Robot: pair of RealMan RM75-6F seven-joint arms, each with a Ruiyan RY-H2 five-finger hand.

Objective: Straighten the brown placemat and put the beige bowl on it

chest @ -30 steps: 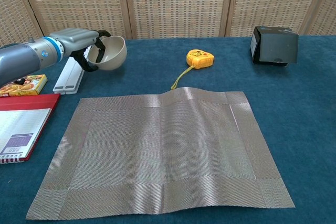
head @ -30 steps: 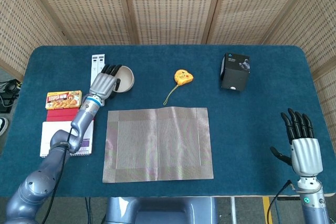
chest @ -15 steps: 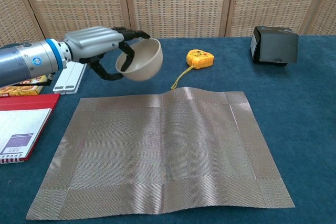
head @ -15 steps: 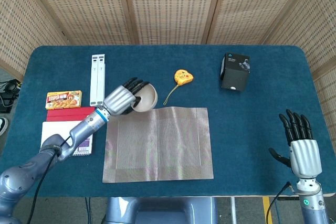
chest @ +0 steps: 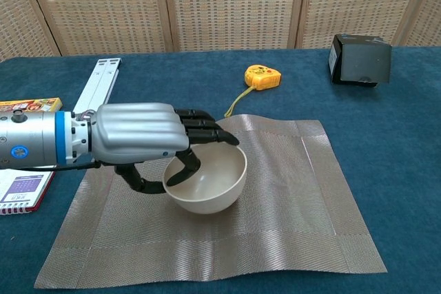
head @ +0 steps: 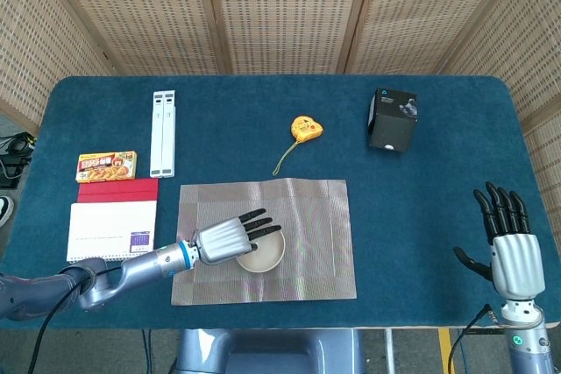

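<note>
Silver-backed left robot hand (chest: 148,144) with black fingers, blue wrist ring, grey arm, matching right robot hand (head: 511,250)

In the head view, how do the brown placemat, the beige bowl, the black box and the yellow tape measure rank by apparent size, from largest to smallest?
1. Brown placemat
2. Beige bowl, partly covered by the left robot hand
3. Black box, looks close to the bowl, so this order is unsure
4. Yellow tape measure

My left hand (chest: 141,135) holds the bowl (chest: 207,180) over the middle of the placemat (chest: 303,191). Behind the placemat lies a tape measure (head: 305,129); a box (head: 391,119) sits to its right. My right hand (head: 508,243) is well right of the placemat.
</note>
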